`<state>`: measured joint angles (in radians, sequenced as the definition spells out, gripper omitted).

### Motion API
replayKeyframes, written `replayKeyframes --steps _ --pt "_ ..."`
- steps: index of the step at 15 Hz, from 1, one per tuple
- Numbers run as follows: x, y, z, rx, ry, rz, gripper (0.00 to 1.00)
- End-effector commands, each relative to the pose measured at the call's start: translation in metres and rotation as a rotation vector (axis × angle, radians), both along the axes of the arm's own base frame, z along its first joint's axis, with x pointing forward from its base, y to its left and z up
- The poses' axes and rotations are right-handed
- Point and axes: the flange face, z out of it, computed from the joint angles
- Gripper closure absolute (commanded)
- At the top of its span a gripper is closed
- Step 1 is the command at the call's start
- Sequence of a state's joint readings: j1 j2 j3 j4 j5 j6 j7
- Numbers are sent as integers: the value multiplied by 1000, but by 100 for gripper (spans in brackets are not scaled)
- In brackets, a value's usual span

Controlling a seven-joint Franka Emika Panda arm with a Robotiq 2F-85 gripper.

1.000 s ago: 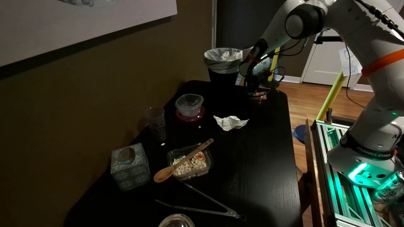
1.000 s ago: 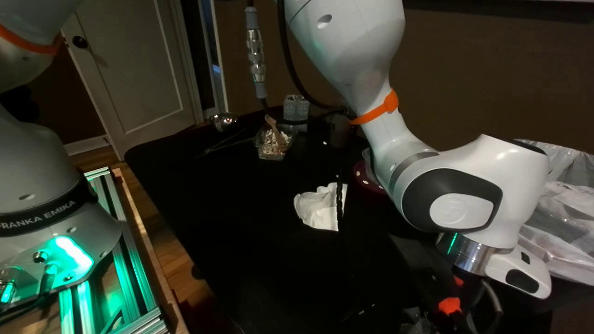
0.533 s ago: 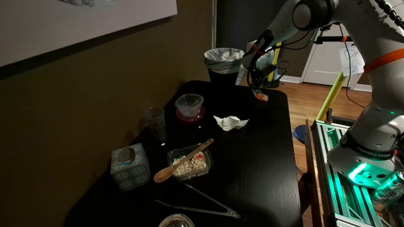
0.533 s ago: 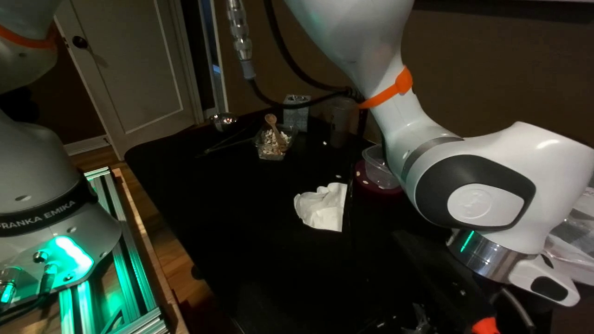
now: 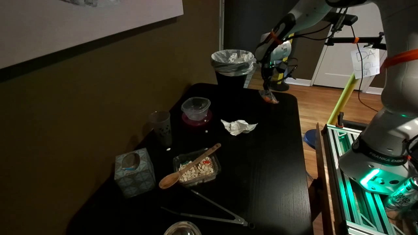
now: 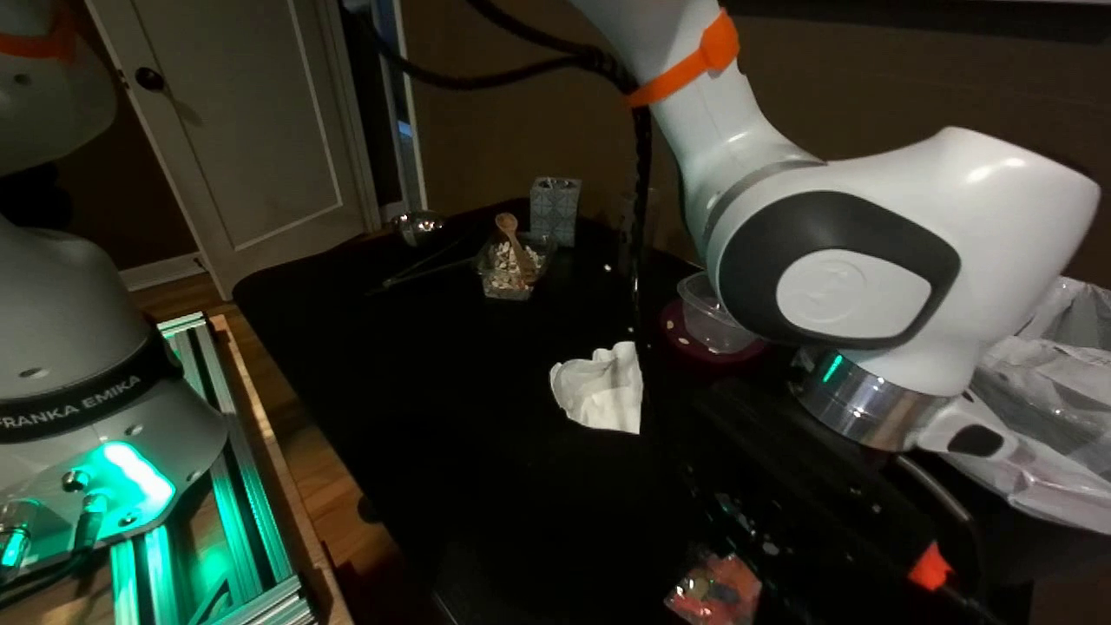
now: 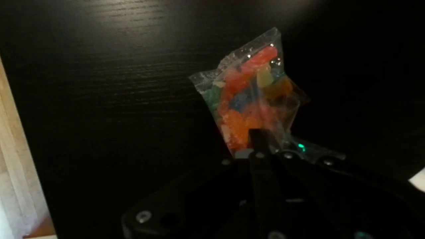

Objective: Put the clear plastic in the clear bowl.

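Jaws pinch 1 clear plastic bag point(image 7: 250, 94) while the robot base point(image 5: 375, 145) reads "FRANKA EMIKA".

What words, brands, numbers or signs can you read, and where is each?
"FRANKA EMIKA": robot base, in both exterior views.
"DA", with perhaps "OL" below: paper sign, rest unclear.
Can: print too small to read.
Round arm cap: mark too faint to read.
No readable numbers.

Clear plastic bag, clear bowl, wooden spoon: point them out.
Clear plastic bag point(image 7: 247, 96): in the wrist view, on its middle.
Clear bowl point(image 5: 196, 114): in an exterior view, near wall.
Wooden spoon point(image 5: 195, 162): in an exterior view, on its handle.
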<state>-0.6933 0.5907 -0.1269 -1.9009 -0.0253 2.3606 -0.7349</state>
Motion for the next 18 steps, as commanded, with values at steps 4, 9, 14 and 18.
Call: replayKeyframes --steps 4,9,14,18 --pt "-4 30 23 34 -19 110 98" --pt "-8 33 26 38 -19 121 100" --pt "11 83 50 55 -145 335 100" --pt "24 133 79 68 -260 523 100"
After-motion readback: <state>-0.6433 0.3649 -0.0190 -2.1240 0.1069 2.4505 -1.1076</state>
